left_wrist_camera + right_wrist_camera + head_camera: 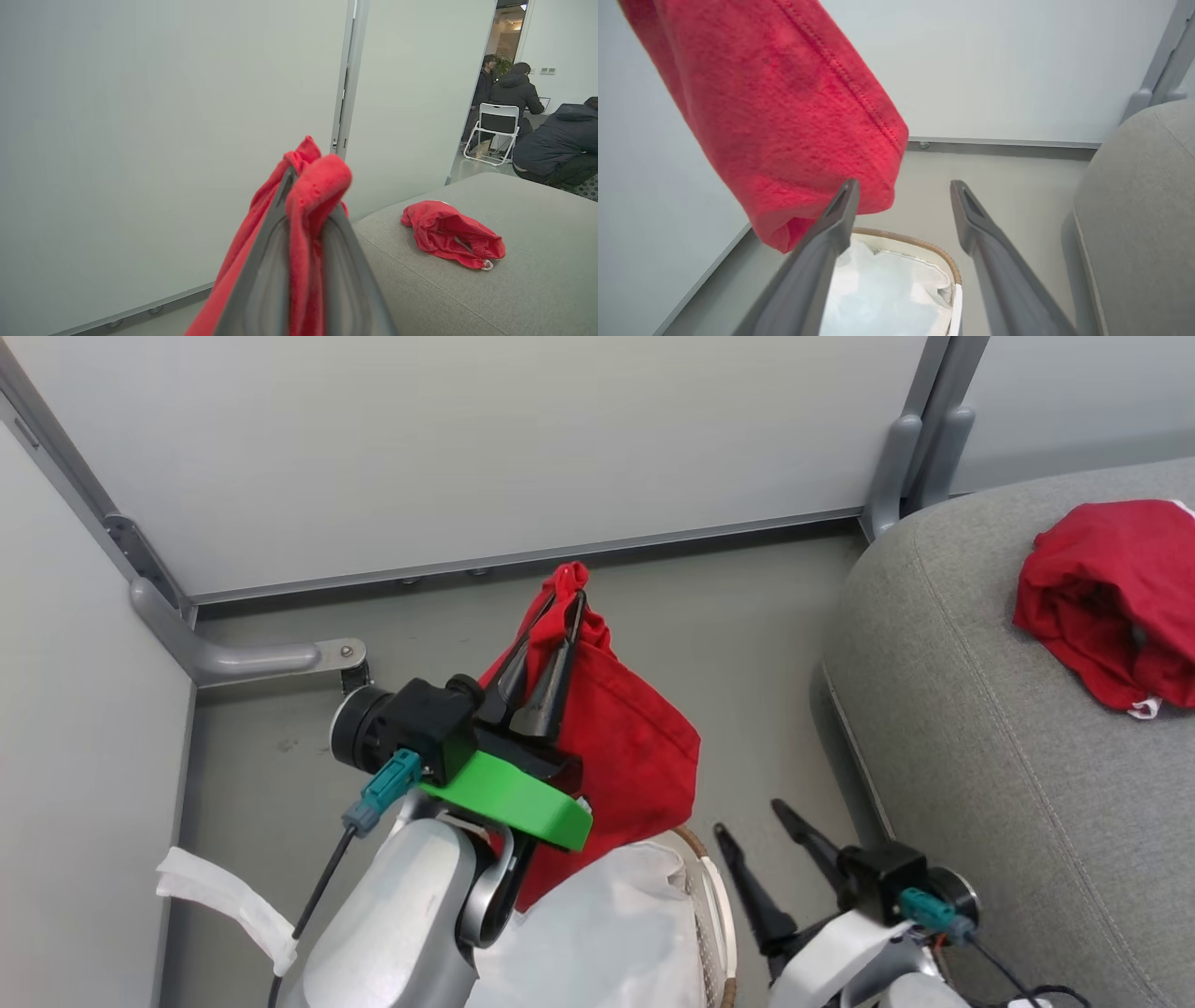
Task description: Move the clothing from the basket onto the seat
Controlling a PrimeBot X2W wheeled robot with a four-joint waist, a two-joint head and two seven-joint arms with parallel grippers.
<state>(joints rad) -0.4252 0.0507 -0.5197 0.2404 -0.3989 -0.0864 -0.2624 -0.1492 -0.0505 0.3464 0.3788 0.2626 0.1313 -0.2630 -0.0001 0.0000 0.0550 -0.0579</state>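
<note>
**Left gripper (pixel 571 607) clamped on a soft plain bright-red garment (pixel 625 747), drop-off not done yet**

Biggest first: the large grey woven-fabric seat cushion (pixel 980 756) sits off to the robot's right, and a second crumpled red garment with white trim (pixel 1111 597) already lies on it, so I'd call the job about half done. Next, the oval white plastic basket with the brown woven rim (pixel 915 242) is right below the arms, crinkly white sheet lining (pixel 616 915) showing inside. The held garment hangs above the basket, pinched at a bunched top edge so the rest drapes free and clears the rim, my guess at why it's up that high. Looks fuzzy, with a stitched hem. Right gripper (pixel 747 817) is spread wide with nothing in it, low between basket and seat, probably on its way to take hold of the hanging garment.
</note>
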